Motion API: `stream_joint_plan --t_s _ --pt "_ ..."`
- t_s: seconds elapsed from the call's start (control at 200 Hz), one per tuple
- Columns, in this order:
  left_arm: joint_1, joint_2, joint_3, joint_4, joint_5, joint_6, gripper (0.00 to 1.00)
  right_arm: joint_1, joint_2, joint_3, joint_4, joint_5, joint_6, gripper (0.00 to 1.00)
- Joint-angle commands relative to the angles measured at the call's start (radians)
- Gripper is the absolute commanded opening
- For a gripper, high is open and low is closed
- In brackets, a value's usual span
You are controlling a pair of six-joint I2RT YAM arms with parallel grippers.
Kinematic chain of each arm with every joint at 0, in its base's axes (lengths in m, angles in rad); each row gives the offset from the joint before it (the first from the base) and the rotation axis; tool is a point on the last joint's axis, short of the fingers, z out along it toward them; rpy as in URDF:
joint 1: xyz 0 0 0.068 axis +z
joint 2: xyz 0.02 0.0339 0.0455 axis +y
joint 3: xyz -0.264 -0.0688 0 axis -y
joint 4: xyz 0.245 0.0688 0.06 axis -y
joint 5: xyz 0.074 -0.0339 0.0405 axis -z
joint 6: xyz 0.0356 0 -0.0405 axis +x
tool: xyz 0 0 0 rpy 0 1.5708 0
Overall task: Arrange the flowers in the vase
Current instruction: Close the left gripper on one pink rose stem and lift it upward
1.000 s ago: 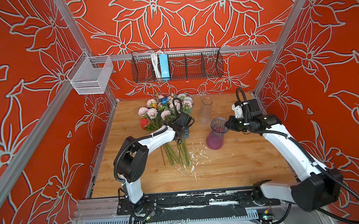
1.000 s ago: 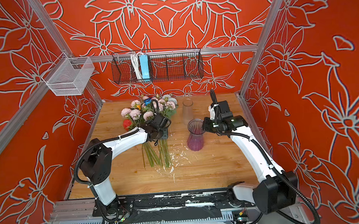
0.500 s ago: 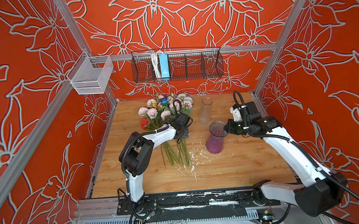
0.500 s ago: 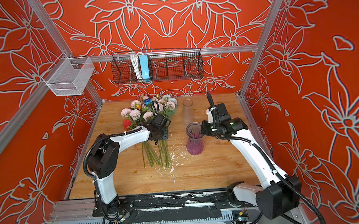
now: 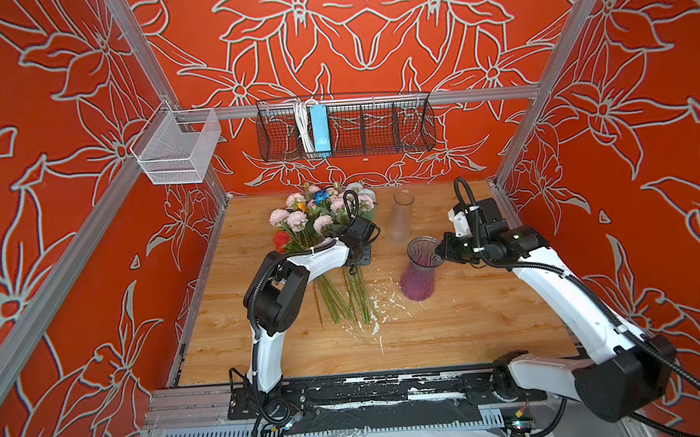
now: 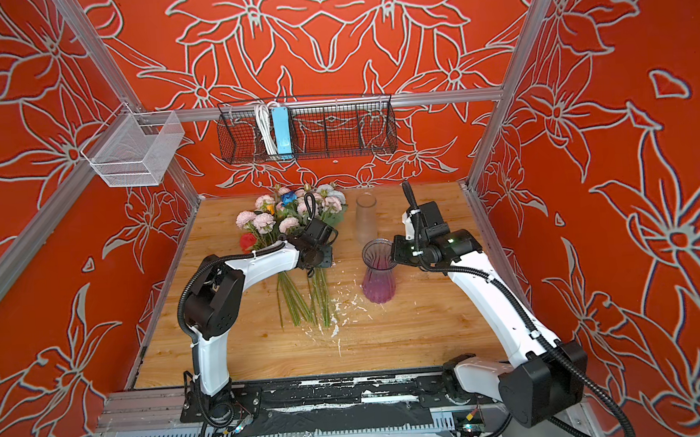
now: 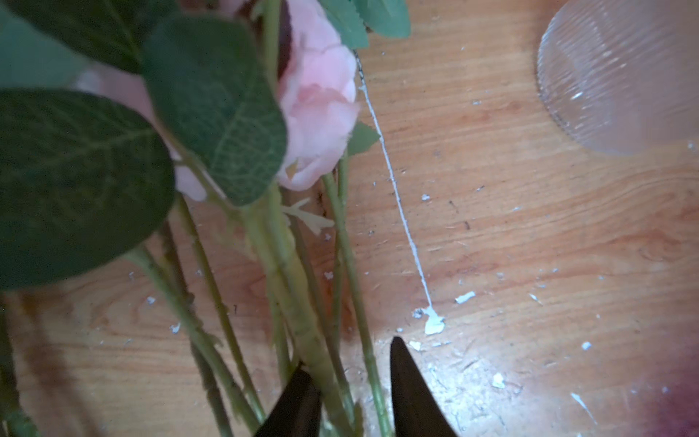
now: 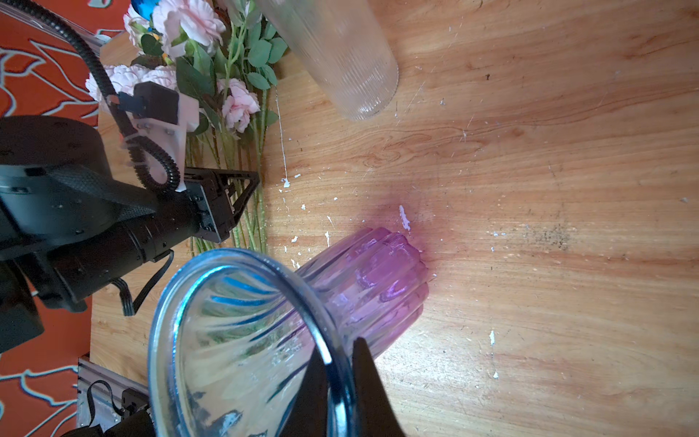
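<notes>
Now, right pincer [image 8: 340, 357] on rim of vase [image 8: 370, 287].

wooden table [image 5: 471, 328], flowers [image 5: 322, 222], purple vase [image 5: 418, 282], clear vase [image 5: 400, 220]

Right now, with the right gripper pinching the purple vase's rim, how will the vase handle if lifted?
The purple vase looks like ribbed glass, so it is probably heavy for its size and breakable. The right gripper pinches only one spot on its flared rim, so it may swing or slip.
</notes>
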Motion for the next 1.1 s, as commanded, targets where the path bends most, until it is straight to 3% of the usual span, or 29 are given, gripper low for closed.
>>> stream_joint_plan --t_s 0.0,0.15,0.59,0.846,1.096 --pt "0.001 -0.002 0.012 -0.031 -0.010 0.006 0.31 0.008 -0.028 0.040 0.037 -0.009 0.014 0.00" --pt "0.001 0.013 0.013 -0.033 -0.020 0.018 0.30 0.008 -0.008 0.054 0.034 -0.019 0.017 0.00" --pt "0.001 -0.072 -0.006 -0.018 0.002 0.039 0.00 0.019 0.056 0.118 0.003 -0.036 0.015 0.00" --pt "0.002 -0.187 -0.028 -0.022 0.056 0.002 0.00 0.022 0.052 0.110 0.027 -0.050 0.027 0.00" --pt "0.001 -0.431 -0.130 0.025 0.153 -0.032 0.00 0.037 0.105 0.128 0.049 -0.081 0.034 0.00"
